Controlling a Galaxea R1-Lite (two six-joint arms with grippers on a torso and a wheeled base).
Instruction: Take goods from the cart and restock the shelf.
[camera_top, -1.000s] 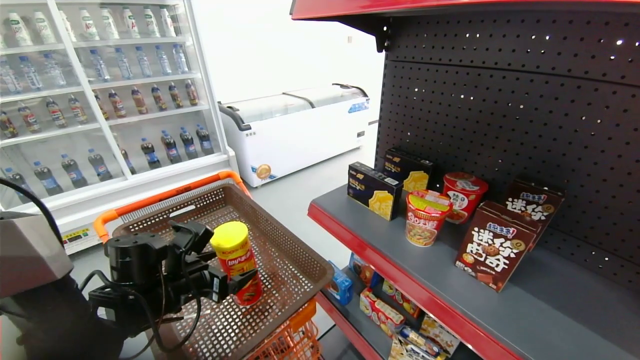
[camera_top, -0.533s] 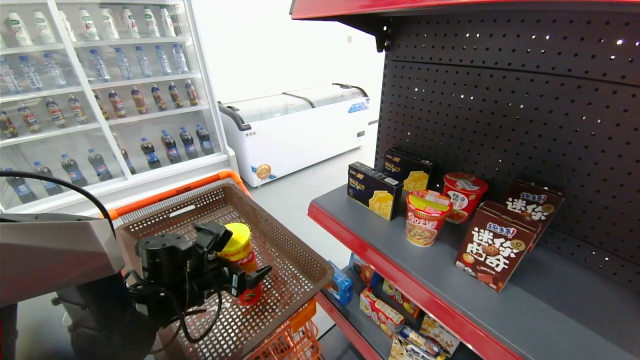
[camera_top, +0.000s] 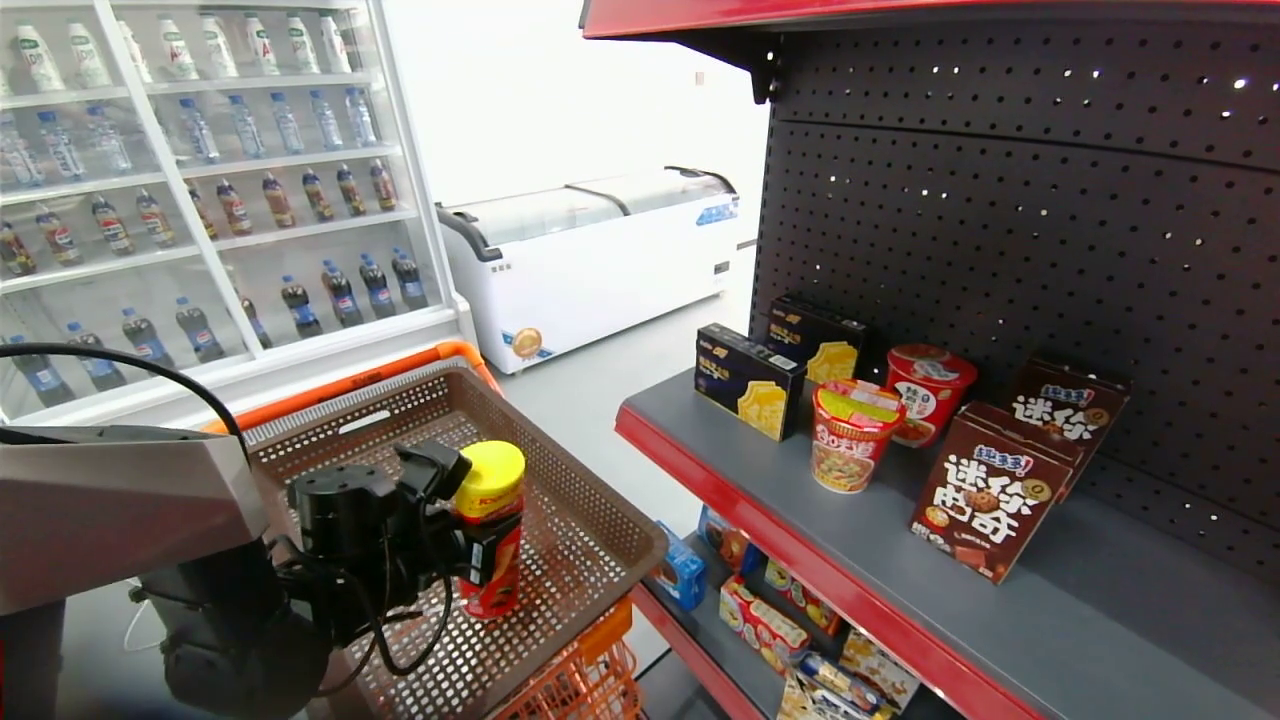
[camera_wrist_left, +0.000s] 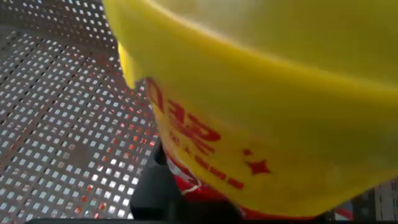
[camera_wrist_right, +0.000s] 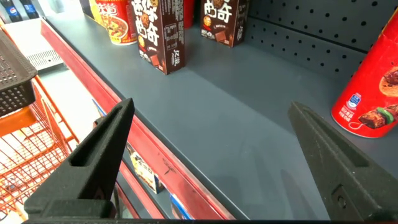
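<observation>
Grips the can (camera_top: 490, 490) upright with the left gripper (camera_top: 482, 548), fingers clamped on its red side, low inside the cart basket (camera_top: 600, 520). Holds the right gripper (camera_wrist_right: 211, 106) wide apart over the grey shelf (camera_wrist_right: 249, 130), near the boxes (camera_wrist_right: 163, 37).

We count one yellow-lidded canister (camera_top: 490, 520) in one brown cart basket (camera_top: 600, 500). On one grey shelf (camera_top: 880, 570) we count two black boxes (camera_top: 750, 380), two noodle cups (camera_top: 850, 435), two brown cookie boxes (camera_top: 985, 495), one red tub (camera_wrist_right: 373, 87). One chest freezer (camera_top: 590, 260). Lower-shelf packs (camera_top: 765, 625) too crowded for us to count.
</observation>
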